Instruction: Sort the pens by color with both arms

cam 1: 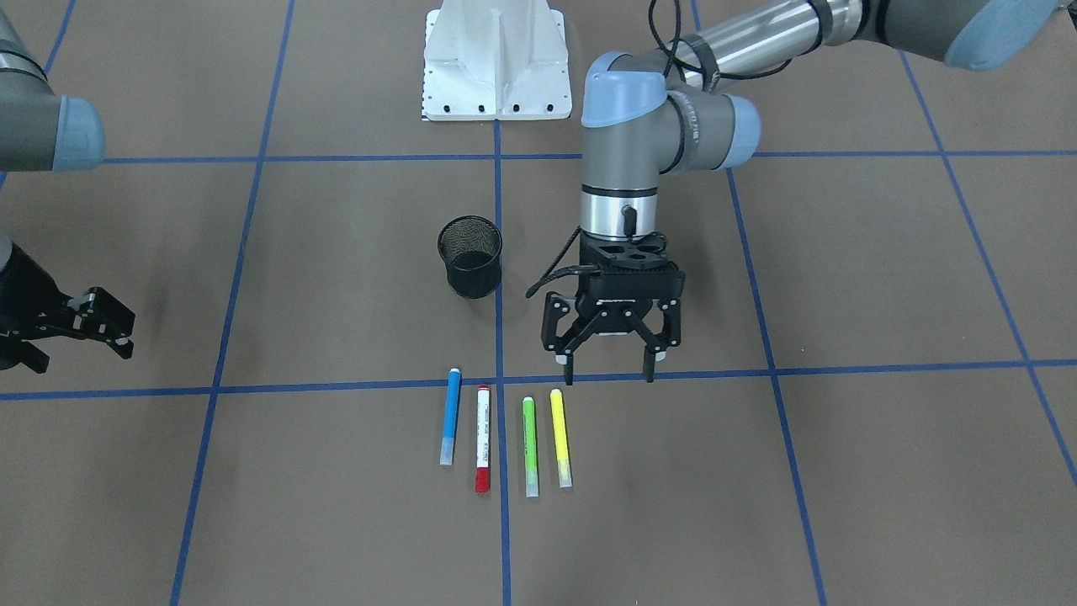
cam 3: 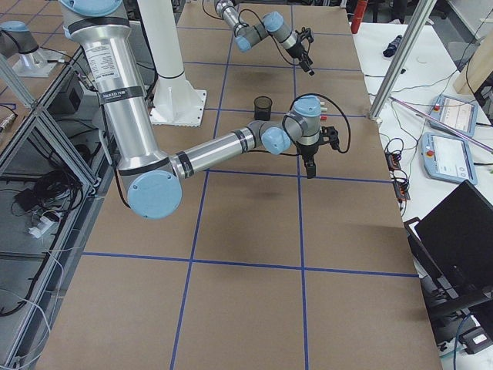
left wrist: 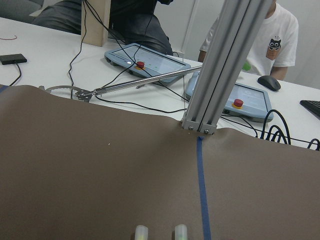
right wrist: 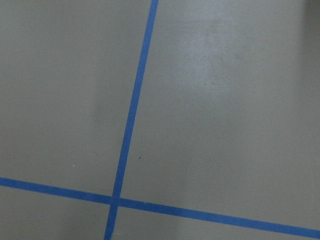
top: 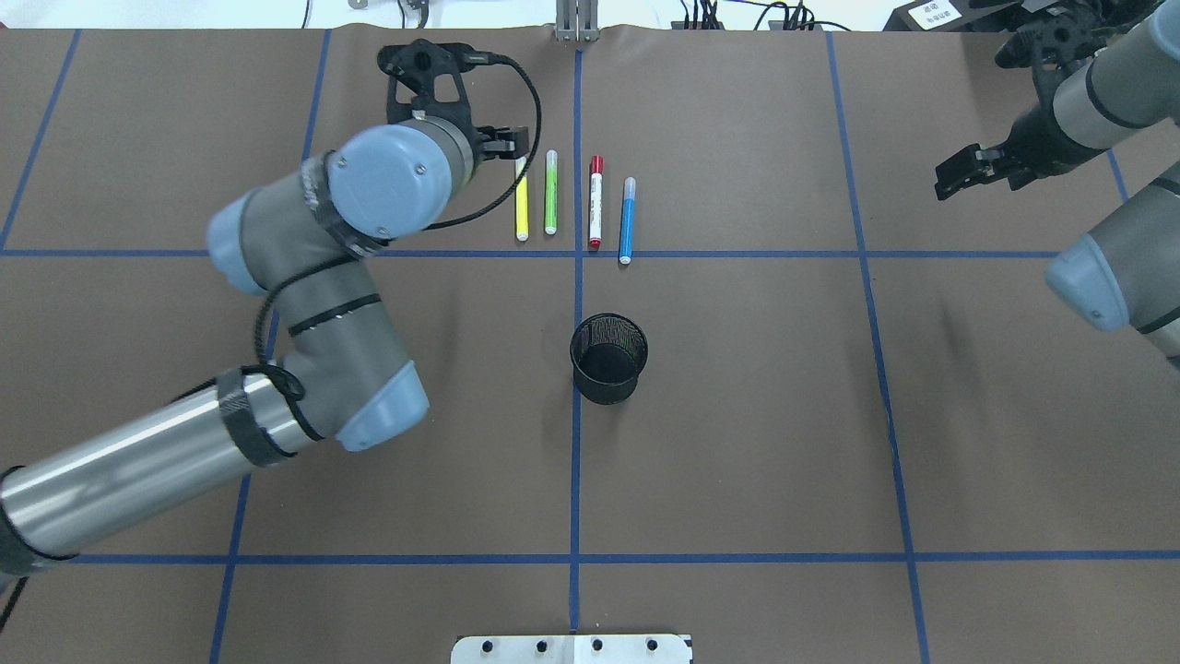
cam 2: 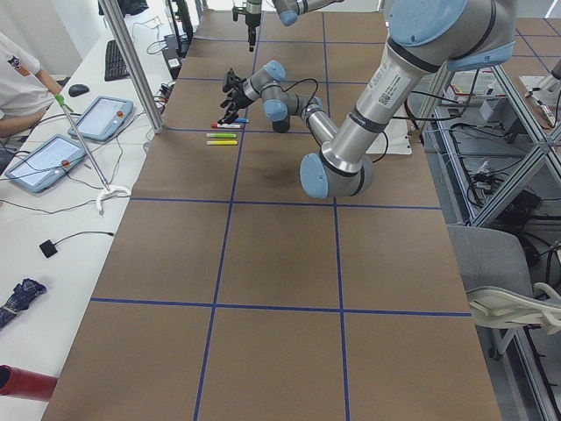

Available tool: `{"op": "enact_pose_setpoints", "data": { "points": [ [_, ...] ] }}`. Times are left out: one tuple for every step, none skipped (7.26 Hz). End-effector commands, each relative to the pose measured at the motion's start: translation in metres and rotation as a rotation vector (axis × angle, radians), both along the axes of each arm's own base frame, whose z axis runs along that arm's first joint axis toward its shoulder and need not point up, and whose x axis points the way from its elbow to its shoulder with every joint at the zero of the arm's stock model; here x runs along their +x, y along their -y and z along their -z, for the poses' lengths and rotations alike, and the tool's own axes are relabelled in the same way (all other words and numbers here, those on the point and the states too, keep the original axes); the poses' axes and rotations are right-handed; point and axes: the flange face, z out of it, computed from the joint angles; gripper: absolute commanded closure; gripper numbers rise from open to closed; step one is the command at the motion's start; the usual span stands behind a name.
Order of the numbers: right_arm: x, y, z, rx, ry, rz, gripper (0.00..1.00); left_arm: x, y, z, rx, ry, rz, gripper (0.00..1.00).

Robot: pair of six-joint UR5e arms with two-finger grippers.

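Note:
Four pens lie side by side on the brown table: blue (cam 1: 451,417), white-barrelled with a red cap (cam 1: 483,438), lime green (cam 1: 529,446) and yellow (cam 1: 560,438). In the overhead view they run yellow (top: 522,205), green (top: 551,192), red-capped (top: 595,203), blue (top: 628,221). My left gripper (cam 1: 610,376) is open and empty, tilted about halfway between straight down and level and hovering above the yellow and green pens' end of the row. Two pen tips (left wrist: 141,232) show at the bottom of the left wrist view. My right gripper (cam 1: 118,332) is open and empty, far off to the side (top: 954,175).
A black mesh cup (cam 1: 469,257) stands upright between the pens and the white base (cam 1: 495,59), also in the overhead view (top: 608,358). Blue tape lines grid the table. Beyond the far edge stand a metal post (left wrist: 220,75), tablets and seated operators.

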Motion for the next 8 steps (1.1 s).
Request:
{"op": "enact_pose_setpoints", "data": {
  "points": [
    [0.039,0.025,-0.019,-0.051,-0.022,-0.064,0.01,-0.118,0.008,-0.062,-0.091,0.183,-0.249,0.0],
    [0.05,0.035,-0.029,-0.078,-0.012,-0.066,0.01,-0.163,0.012,-0.103,-0.126,0.235,-0.361,0.0],
    [0.069,0.04,-0.052,-0.131,0.017,-0.044,0.01,-0.223,0.022,-0.14,-0.195,0.208,-0.452,0.0],
    [0.098,0.042,-0.075,-0.12,0.015,0.016,0.01,-0.266,0.018,-0.184,-0.247,0.165,-0.529,0.0],
    [0.126,0.041,-0.086,-0.137,0.002,0.04,0.01,-0.305,0.009,-0.22,-0.319,0.123,-0.561,0.0],
    [0.151,0.04,-0.093,-0.147,-0.017,0.072,0.01,-0.331,0.007,-0.234,-0.392,0.117,-0.587,0.0],
    [0.169,0.038,-0.102,-0.151,-0.035,0.122,0.01,-0.346,0.006,-0.25,-0.409,0.16,-0.659,0.0],
    [0.175,0.032,-0.107,-0.172,-0.038,0.136,0.01,-0.357,0.001,-0.26,-0.425,0.166,-0.678,0.0]
  ]
}}
